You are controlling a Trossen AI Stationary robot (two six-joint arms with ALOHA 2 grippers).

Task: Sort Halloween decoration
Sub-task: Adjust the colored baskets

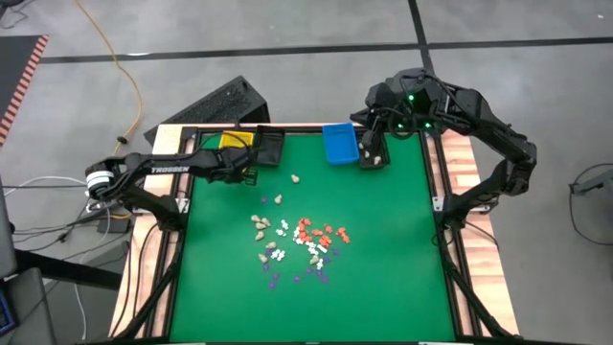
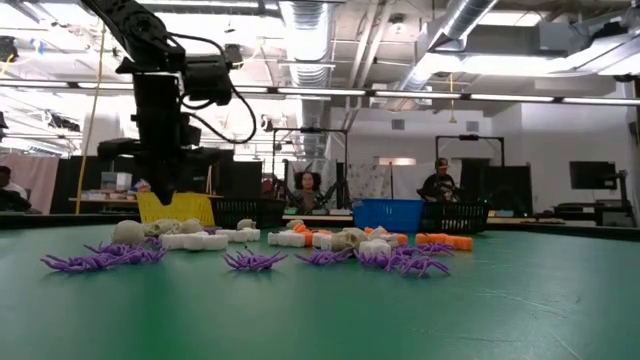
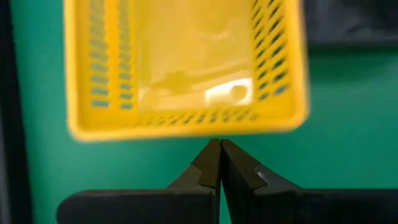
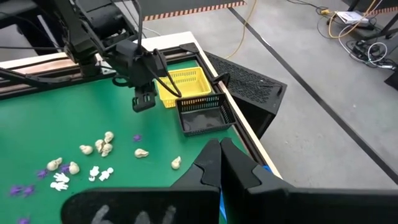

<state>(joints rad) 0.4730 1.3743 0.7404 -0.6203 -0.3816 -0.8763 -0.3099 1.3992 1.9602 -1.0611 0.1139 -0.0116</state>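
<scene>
The Halloween decoration [image 1: 299, 240] lies scattered on the green mat: cream, white, orange-red and purple pieces, seen from the side in the low view [image 2: 300, 245]. My left gripper [image 3: 219, 149] is shut and holds nothing. It hovers just on the near side of the yellow bin [image 3: 186, 62], fingers pointing down [image 1: 247, 174]. Nothing lies inside that bin. My right gripper [image 4: 219, 149] is shut and waits beside the blue bin [image 1: 340, 144], near the table's far right [image 1: 372, 161].
A black bin [image 1: 270, 149] stands right of the yellow bin at the far edge. Two stray cream pieces [image 1: 295, 178] lie between the bins and the main heap. A black wedge-shaped box [image 1: 225, 101] sits beyond the far edge. People show in the room behind [image 2: 437, 180].
</scene>
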